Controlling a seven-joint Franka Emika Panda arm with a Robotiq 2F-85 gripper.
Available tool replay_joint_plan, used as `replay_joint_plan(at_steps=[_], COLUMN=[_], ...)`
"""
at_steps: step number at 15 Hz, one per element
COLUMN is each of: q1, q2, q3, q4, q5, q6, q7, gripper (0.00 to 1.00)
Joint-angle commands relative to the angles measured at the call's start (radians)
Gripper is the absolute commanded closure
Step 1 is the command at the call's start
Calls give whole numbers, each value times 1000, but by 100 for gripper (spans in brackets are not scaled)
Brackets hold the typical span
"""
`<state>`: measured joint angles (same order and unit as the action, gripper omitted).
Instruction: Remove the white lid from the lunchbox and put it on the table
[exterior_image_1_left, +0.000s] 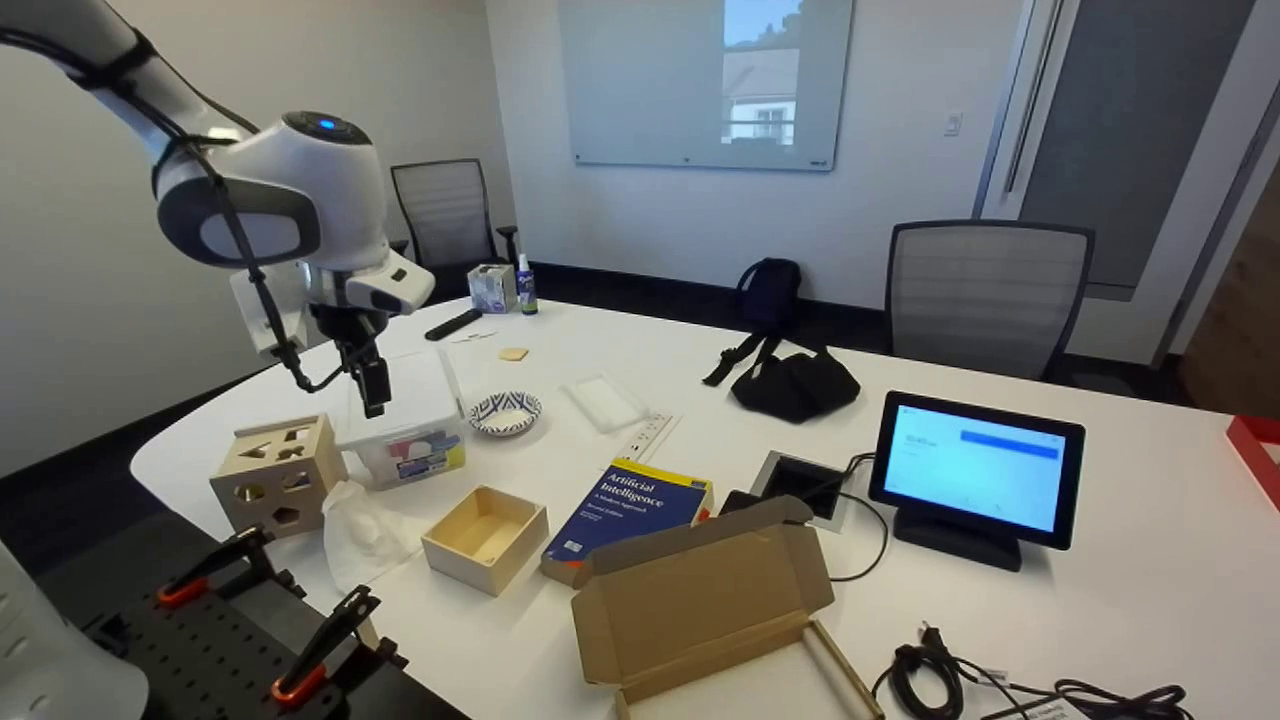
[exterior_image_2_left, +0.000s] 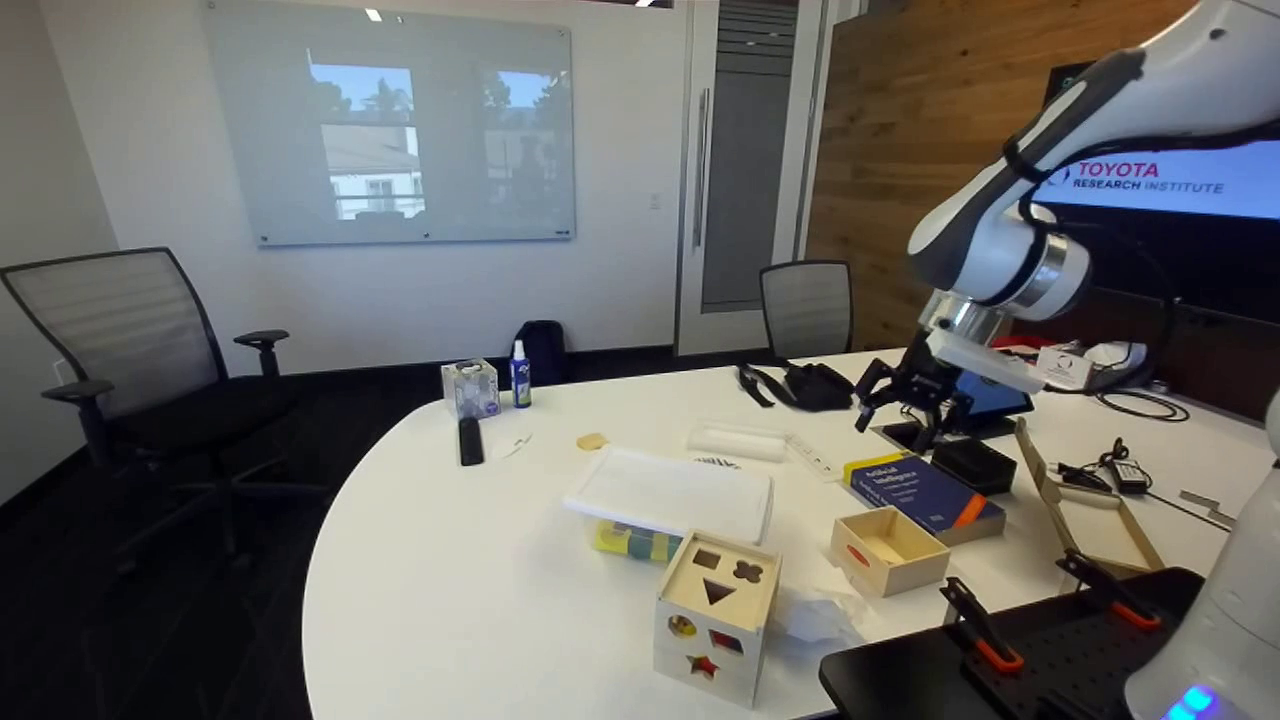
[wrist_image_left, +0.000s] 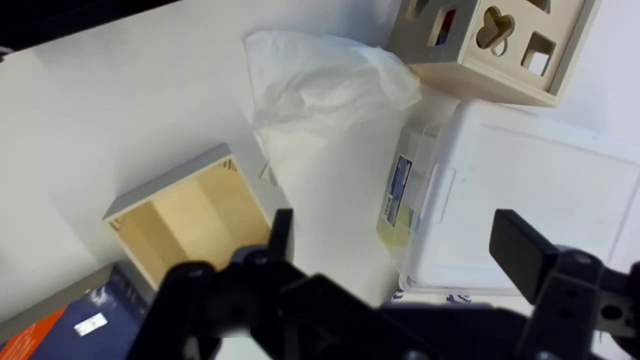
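The claw (wrist_image_left: 392, 225) hangs wide and empty, higher than the lunchbox (exterior_image_1_left: 380, 462) and off to one side, spread, I'd guess, to grip the white lid (wrist_image_left: 540, 175), which sits atop the lunchbox, likely to keep it closed.

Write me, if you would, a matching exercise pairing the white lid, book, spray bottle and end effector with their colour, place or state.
1. White lid
2. Book
3. Spray bottle
4. End effector

A. Blue with a yellow band
B. Jaws apart, holding nothing
C. On top of the plastic box
D. Beside the patterned box

Pairs: 1-C; 2-A; 3-D; 4-B
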<state>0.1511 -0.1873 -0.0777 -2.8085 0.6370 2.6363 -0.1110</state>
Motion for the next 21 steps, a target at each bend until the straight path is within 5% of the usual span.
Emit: replay_joint_plan(at_steps=[1,8,21], q1=[107,145,140], q2=[142,390,744], q3=[48,122,174], q4=[24,196,510], q5=[235,535,621], q6=[122,240,330], q7=[-99,-278,-347], gripper=[0,0,0])
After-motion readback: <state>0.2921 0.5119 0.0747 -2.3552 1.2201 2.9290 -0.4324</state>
